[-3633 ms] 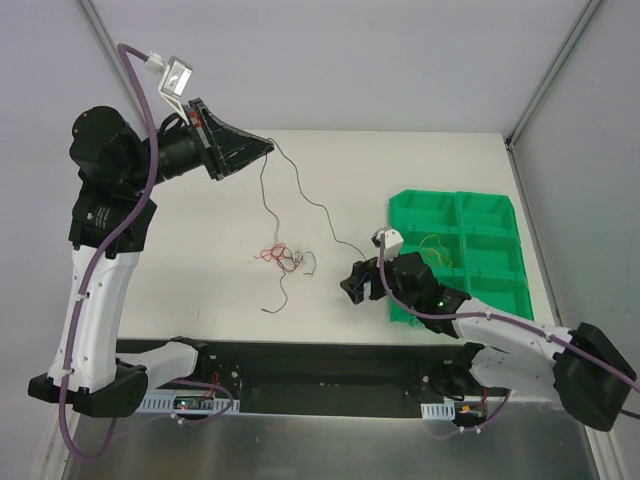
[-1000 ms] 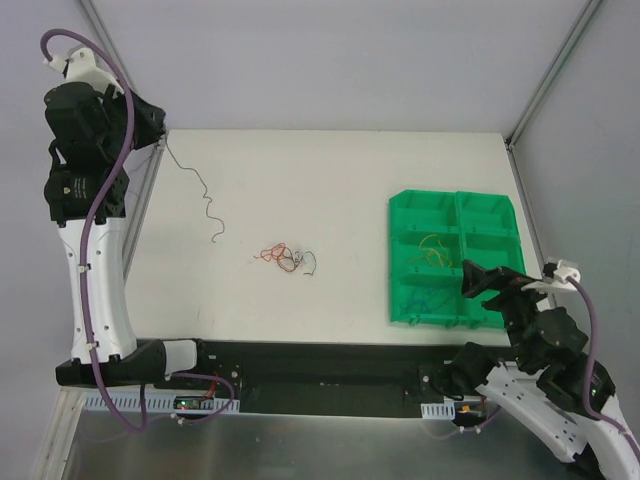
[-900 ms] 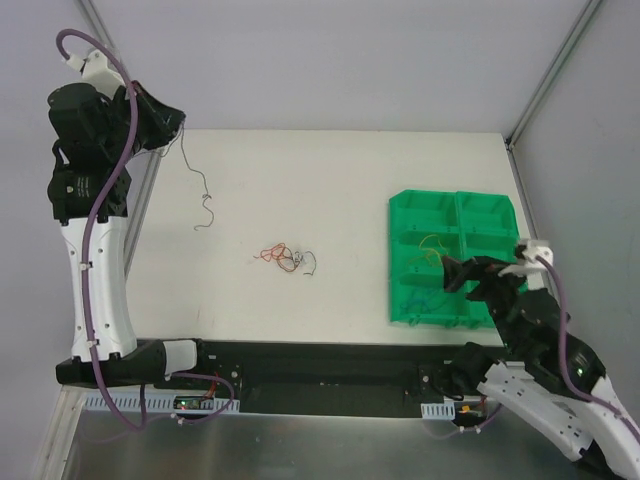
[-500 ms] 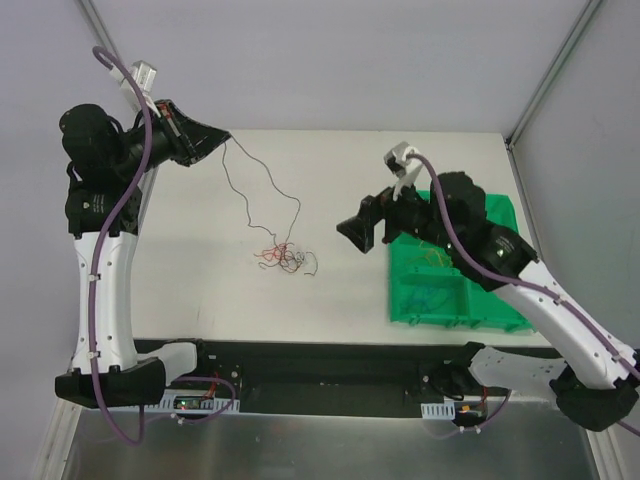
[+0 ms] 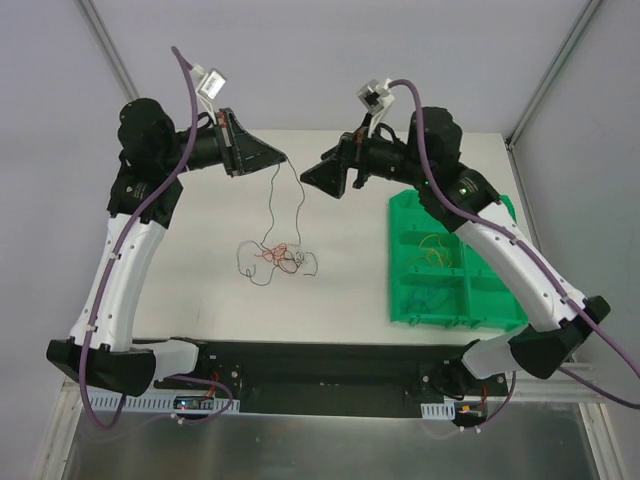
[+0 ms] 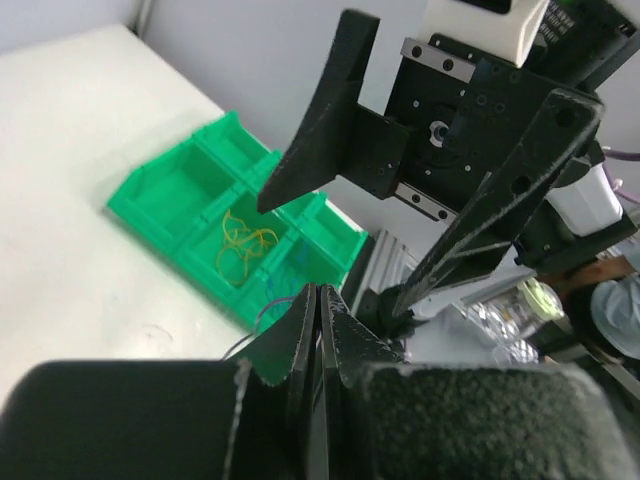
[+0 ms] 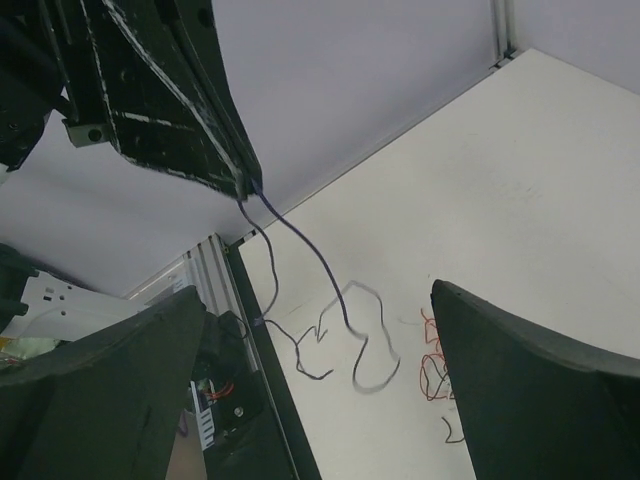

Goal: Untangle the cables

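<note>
The cables (image 5: 280, 257) are knotted mid-table (image 5: 400, 160). One strand (image 7: 310, 255), seen as bluish only from the right wrist, is held at 12 o'clock, pinched by the clenched left gripper (image 5: 281, 157). At its 3 o'clock, the right gripper (image 5: 312, 180) is spread wide. Yellow wires (image 6: 245, 240) in the bin (image 5: 500, 215) are shown clearly by the left wrist.

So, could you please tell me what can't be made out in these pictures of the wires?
Top view: the knot is too small to tell how its strands cross.
Right wrist view: the right gripper's own finger covers part of the knot.
Left wrist view: the left gripper's shut fingers hide where they pinch the wire, and the right gripper blocks the middle of the green tray's far edge.
</note>
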{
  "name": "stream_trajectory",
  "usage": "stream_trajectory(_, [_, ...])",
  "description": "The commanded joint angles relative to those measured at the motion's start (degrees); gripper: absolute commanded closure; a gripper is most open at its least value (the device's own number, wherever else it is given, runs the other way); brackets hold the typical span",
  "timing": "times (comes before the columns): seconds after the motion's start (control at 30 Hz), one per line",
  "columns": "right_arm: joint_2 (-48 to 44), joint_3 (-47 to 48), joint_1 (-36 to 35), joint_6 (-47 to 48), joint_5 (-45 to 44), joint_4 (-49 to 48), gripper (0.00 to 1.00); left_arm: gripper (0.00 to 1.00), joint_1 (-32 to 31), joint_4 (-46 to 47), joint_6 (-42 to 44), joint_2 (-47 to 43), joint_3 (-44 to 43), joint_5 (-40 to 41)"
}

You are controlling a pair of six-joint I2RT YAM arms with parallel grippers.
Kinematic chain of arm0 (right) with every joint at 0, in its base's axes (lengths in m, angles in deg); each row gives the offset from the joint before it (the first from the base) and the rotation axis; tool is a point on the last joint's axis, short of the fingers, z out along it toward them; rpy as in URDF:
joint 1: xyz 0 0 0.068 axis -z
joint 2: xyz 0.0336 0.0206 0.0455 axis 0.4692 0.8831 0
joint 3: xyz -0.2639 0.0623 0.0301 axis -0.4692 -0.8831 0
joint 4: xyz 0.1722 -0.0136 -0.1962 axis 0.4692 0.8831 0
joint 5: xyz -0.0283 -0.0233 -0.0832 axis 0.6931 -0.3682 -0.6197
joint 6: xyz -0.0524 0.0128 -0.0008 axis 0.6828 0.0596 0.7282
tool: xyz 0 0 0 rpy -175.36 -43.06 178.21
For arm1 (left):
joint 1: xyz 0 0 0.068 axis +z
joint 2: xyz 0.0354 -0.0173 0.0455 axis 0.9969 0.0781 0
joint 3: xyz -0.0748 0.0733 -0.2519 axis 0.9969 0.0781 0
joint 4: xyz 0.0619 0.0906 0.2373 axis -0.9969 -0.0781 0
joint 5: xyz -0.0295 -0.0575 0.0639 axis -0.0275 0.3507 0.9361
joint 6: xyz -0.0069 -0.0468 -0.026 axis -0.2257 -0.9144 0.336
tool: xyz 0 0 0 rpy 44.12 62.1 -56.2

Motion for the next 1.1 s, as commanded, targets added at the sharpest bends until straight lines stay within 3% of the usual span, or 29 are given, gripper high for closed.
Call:
stream_trajectory(0.0, [2.9,1.5,-3.2,1.0,1.9,-6.0,0.0,1.0,-1.2,2.8,-1.1,1.5,2.6,-1.4])
stream_trajectory(0.1, [3.7,0.9,-7.2,3.4,-4.4,-5.5,0.0,1.0,-1.3,2.9,-0.9,1.2,5.1,-0.1])
stream_trajectory(0.27, [4.2,-1.5,-13.9,8.1,-28.8,-4.7,0.0,1.0,-1.3,3.0,-1.7,0.3,8.7,2.8])
stream_trajectory(0.4, [5.3,-3.1,-18.2,11.4,-41.1,-7.4,0.08,1.0,-1.2,3.0,-2.9,0.7,10.4,3.3])
stream_trajectory(0.57, [7.7,-3.5,-21.7,13.6,-49.5,-9.7,0.24,1.0,-0.7,3.0,-4.2,1.5,11.3,3.0])
stream_trajectory(0.73, [8.8,-6.2,-22.0,13.9,-48.6,-15.0,0.28,1.0,-0.5,2.9,-4.1,1.0,11.5,2.5])
stream_trajectory(0.9, [9.3,-6.4,-22.1,13.2,-49.2,-15.5,0.56,1.0,-0.1,2.9,-4.2,0.7,11.7,2.6])
stream_trajectory(1.03, [8.1,-8.8,-22.1,11.0,-50.1,-17.0,0.93,1.0,1.0,3.3,-4.1,0.6,12.0,2.1])
stream_trajectory(1.07, [7.4,-9.7,-22.0,10.4,-51.3,-17.6,1.0,0.96,1.4,3.5,-4.2,0.7,12.4,1.7])
